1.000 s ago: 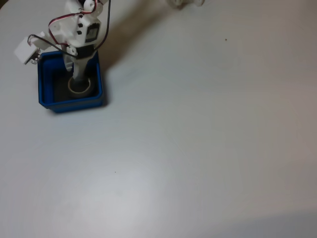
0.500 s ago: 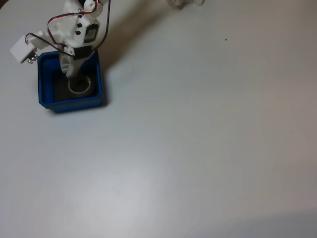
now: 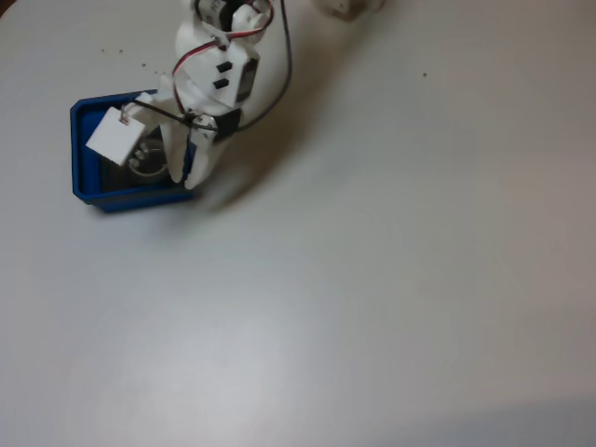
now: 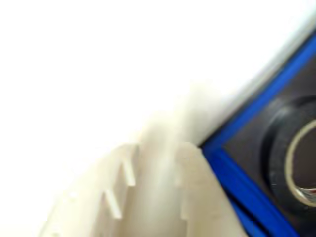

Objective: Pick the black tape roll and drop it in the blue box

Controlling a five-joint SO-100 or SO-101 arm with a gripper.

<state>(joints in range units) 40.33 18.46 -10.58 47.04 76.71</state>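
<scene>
I see the small black ring of tape with a pale beige core (image 4: pixel 291 158) lying flat on the dark floor of the square bright-blue plastic box (image 3: pixel 82 149). In the wrist view the black tape roll sits at the right edge, partly cut off by the frame, well inside the blue rim (image 4: pixel 256 108). In the fixed view only a pale sliver of the roll (image 3: pixel 142 166) shows, the rest hidden behind the arm.

The box sits far-left on the bench (image 3: pixel 372 279), a plain pale grey-white surface. One of its corners shows in the wrist view, with bright blown-out bench beyond it.

The white plastic two-finger jaws (image 3: pixel 191 166) hang over the right side of the box in the fixed view, tips at or just past the right wall. The jaws hold nothing; the roll lies apart from them. I can't tell how wide they stand: the fingers overlap in the fixed view and the wrist view is motion-blurred, with both pale fingers at the bottom, one left and one at the centre.

A white square camera block (image 3: pixel 114 138) on the arm covers the middle of the box. Red and black wires (image 3: pixel 270 56) run up the white arm body to the far edge.

Small dark specks (image 3: pixel 121 51) lie on the bench beyond the box.
</scene>
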